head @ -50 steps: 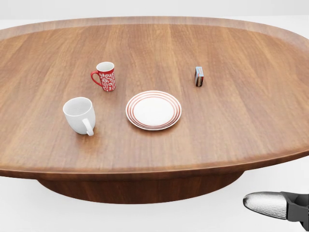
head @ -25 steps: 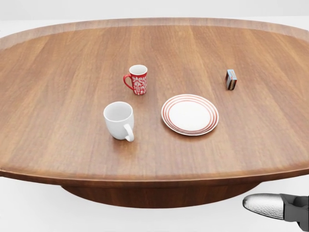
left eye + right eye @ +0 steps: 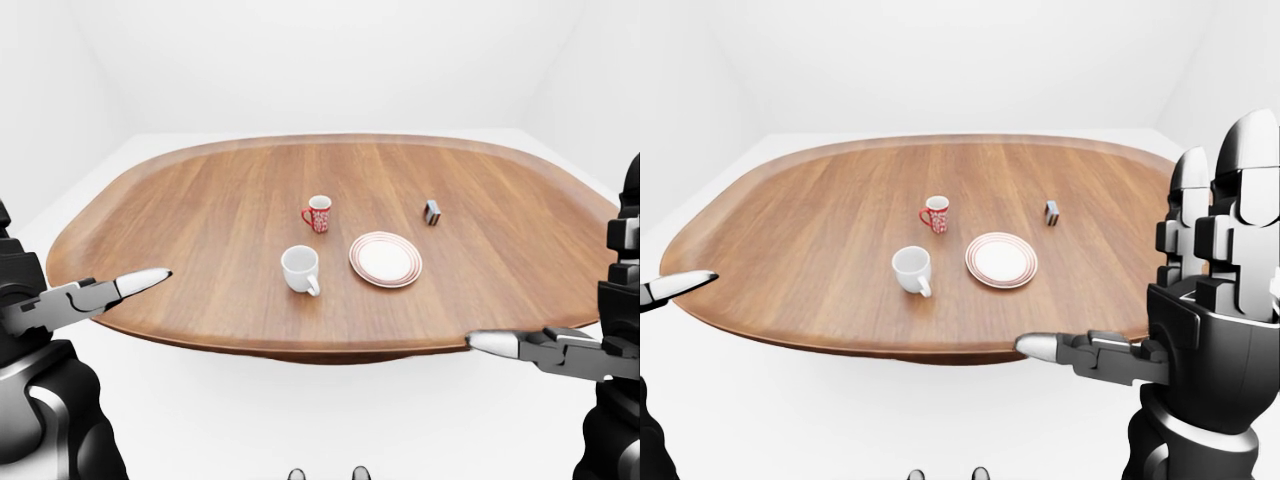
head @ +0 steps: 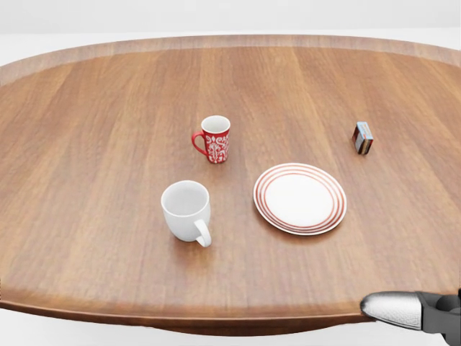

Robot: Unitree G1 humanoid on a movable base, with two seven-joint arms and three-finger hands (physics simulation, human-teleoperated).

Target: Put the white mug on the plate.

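Brown wood grain runs across the oval worktop (image 4: 86, 130), which fills most of the head view. The white mug (image 4: 187, 210) stands upright on it, mouth up, its handle turned toward the near edge and slightly right. Just right of it, apart and not touching, lies the plate (image 4: 300, 197), white in the middle with red rings round its rim, and bare. Beyond the white mug, farther from the robot, stands a red mug (image 4: 215, 139) with a white pattern, its handle pointing left. Far to the right, well apart from the plate, a small box (image 4: 363, 138) stands on the wood.

Both hands hang off the near edge of the worktop, well short of the mugs. The left hand (image 3: 70, 298) is at the left of the left-eye view, one finger stretched out straight toward the worktop edge, holding nothing. The right hand (image 3: 1200, 300) is at the right of the right-eye view, fingers upright and spread, thumb pointing left, also holding nothing; its silver thumb tip shows at the bottom right corner of the head view.
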